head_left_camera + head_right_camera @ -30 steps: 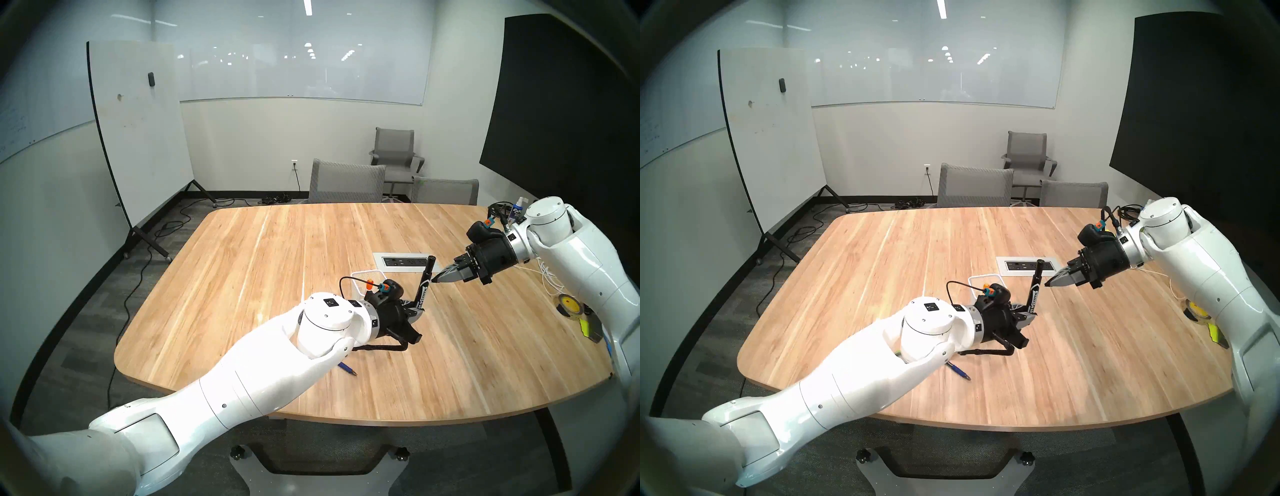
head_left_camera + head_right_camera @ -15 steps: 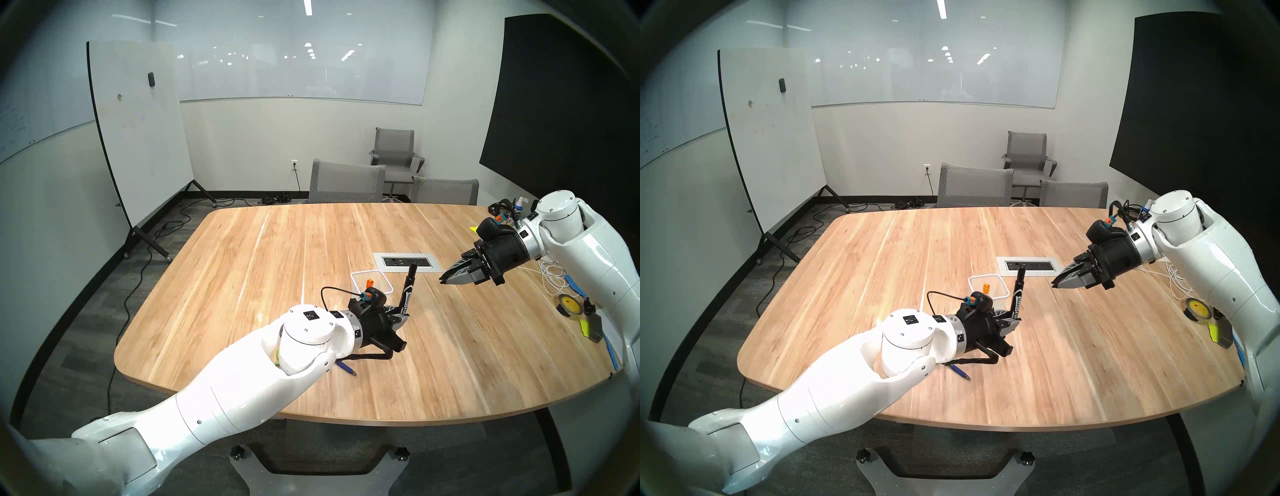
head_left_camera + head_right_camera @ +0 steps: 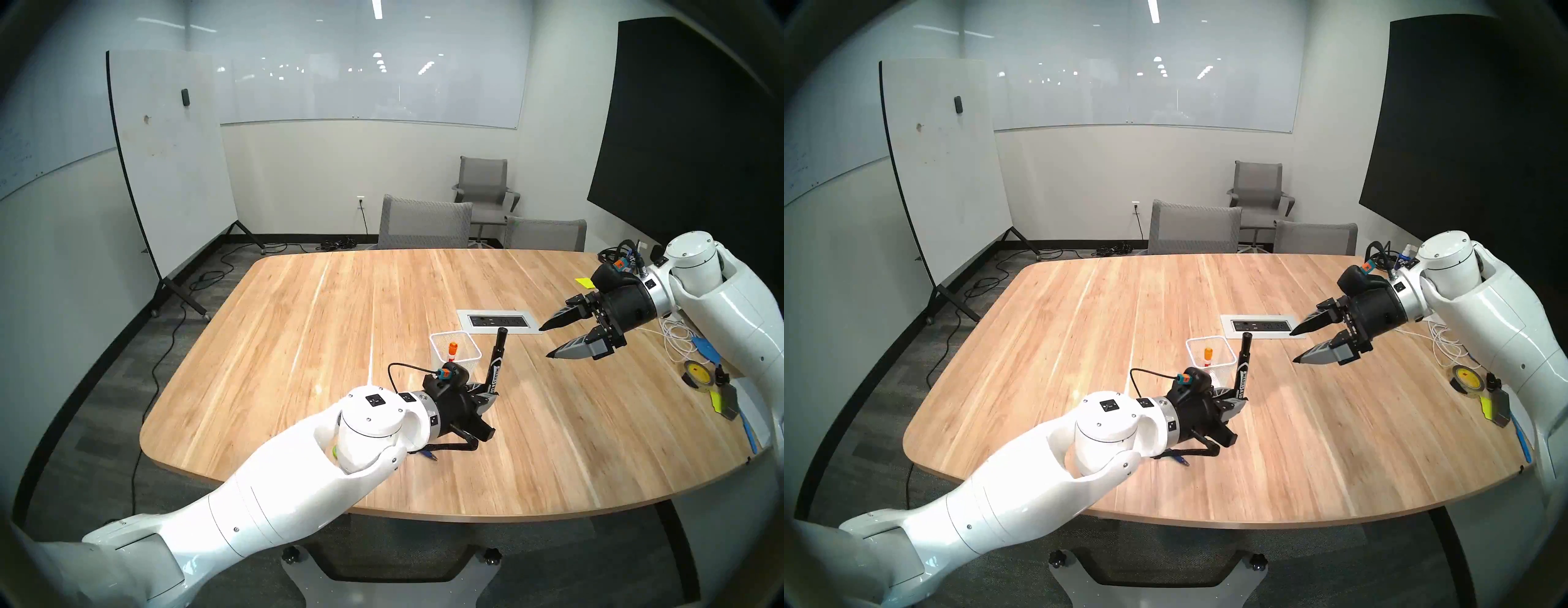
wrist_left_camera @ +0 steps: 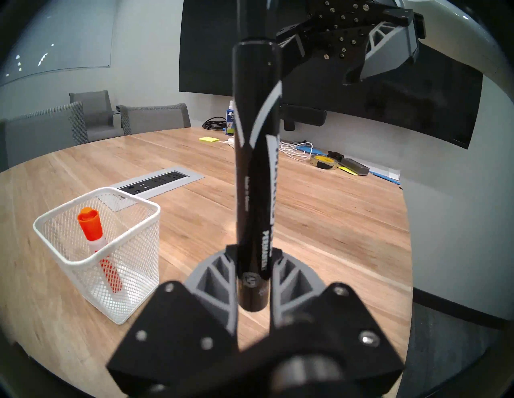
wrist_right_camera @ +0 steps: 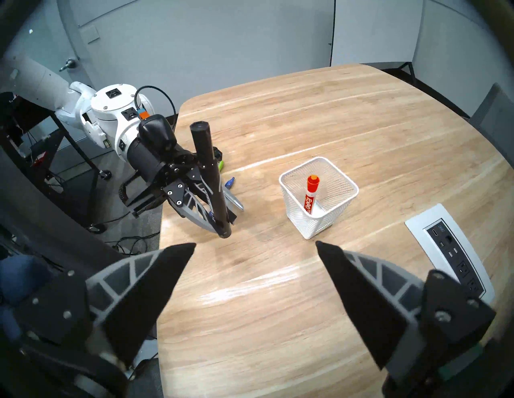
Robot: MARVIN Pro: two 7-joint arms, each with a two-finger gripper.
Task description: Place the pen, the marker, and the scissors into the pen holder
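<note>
My left gripper (image 3: pixel 492 389) is shut on the lower end of a thick black marker (image 3: pixel 496 365), holding it upright just right of the white mesh pen holder (image 3: pixel 441 334). An orange-capped marker (image 3: pixel 452 349) leans inside the holder. In the left wrist view the black marker (image 4: pixel 254 166) stands between the fingers, with the holder (image 4: pixel 133 250) to its left. My right gripper (image 3: pixel 545 343) hangs open and empty over the table, to the right of the marker. The blue pen (image 3: pixel 428 455) lies mostly hidden under my left wrist. The scissors (image 5: pixel 233 201) lie beside it, partly hidden behind the left gripper.
A grey power outlet panel (image 3: pixel 498 321) is set into the table behind the holder. At the table's right edge lie a tape roll (image 3: pixel 695 373), a white cable (image 3: pixel 679 339) and yellow sticky notes (image 3: pixel 584 281). Grey chairs (image 3: pixel 424 225) stand at the far edge.
My right gripper has opened and drawn back to the right, away from the marker. My left arm has carried the marker left and nearer, closer to the holder.
</note>
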